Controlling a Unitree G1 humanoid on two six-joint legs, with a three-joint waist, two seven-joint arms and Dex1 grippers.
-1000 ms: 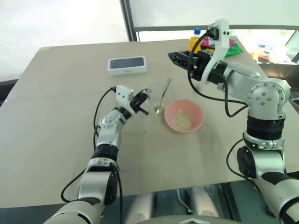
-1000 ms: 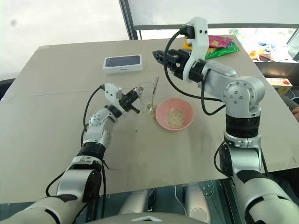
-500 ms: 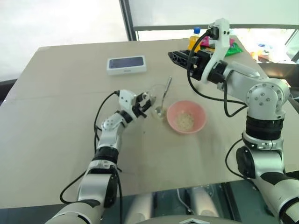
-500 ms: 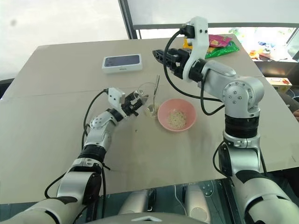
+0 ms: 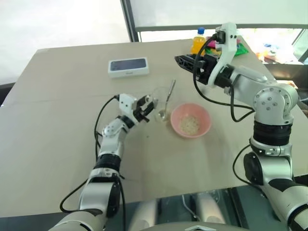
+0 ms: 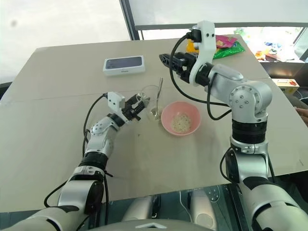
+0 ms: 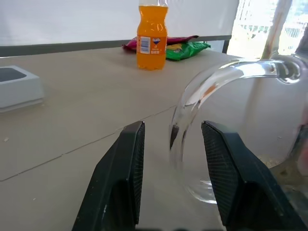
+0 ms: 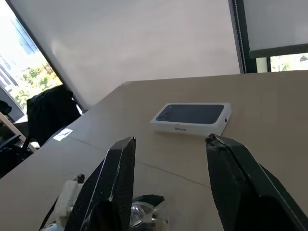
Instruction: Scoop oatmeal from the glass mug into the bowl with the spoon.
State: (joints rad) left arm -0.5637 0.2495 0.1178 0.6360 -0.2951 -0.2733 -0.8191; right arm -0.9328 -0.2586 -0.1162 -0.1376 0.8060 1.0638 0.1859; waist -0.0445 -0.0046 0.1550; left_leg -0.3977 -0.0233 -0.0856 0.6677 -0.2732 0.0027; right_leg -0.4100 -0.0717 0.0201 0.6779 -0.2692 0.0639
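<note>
The glass mug point(image 5: 160, 100) stands mid-table with the silver spoon point(image 5: 170, 96) leaning upright inside it. Just to its right sits the pink bowl point(image 5: 191, 120), holding a small heap of oatmeal point(image 5: 189, 124). My left gripper point(image 5: 147, 104) is open at the mug's left side. In the left wrist view its fingers point(image 7: 126, 168) stand on either side of the clear handle point(image 7: 231, 72) without touching it. My right gripper point(image 5: 178, 59) hangs open and empty above the table, behind the mug and bowl.
A white phone box point(image 5: 128, 67) lies at the back left of the table. An orange drink bottle point(image 5: 198, 41) and coloured snack bags point(image 6: 226, 45) stand at the back right edge. Bare tabletop point(image 5: 57, 125) spreads to the left.
My left gripper, nearly shut beside the mug a second ago, has opened. The mug, spoon and bowl stay put. The right arm has not moved.
</note>
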